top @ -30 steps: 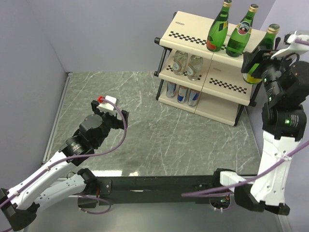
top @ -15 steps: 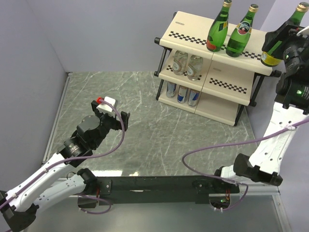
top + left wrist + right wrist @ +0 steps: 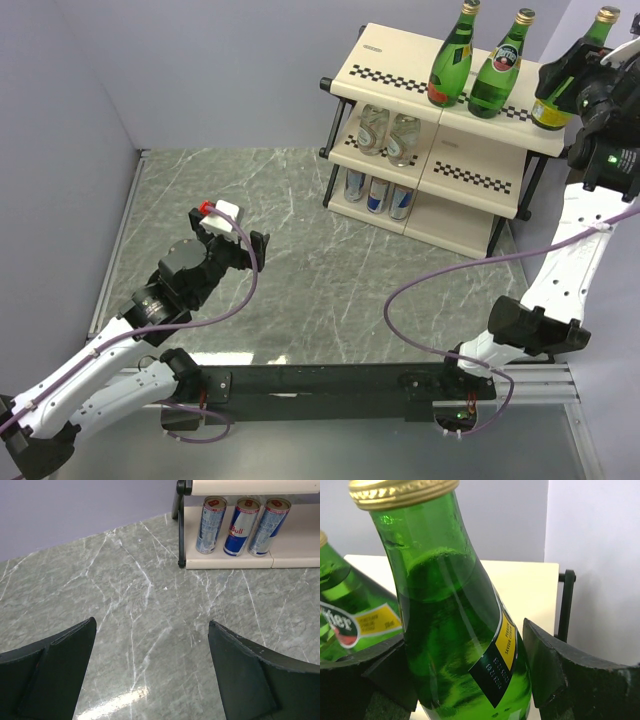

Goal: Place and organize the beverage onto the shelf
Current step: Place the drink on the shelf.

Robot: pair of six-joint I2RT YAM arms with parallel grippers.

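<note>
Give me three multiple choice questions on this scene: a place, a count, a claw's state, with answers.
1. On which tier of the shelf do the clear bottles stand? A top B bottom C middle
2. How many cans are there? A three B two C five
3. The right claw is: A open and empty B shut on a green bottle C out of view
Answers: 1 C, above the cans, below the top tier. 2 A, three side by side. 3 B, bottle clamped between its jaws.

Left pincer [image 3: 151, 622] low, spread wide; right pincer [image 3: 462, 647] high on outstretched arm, clamped round bottle [image 3: 442, 595]
</note>
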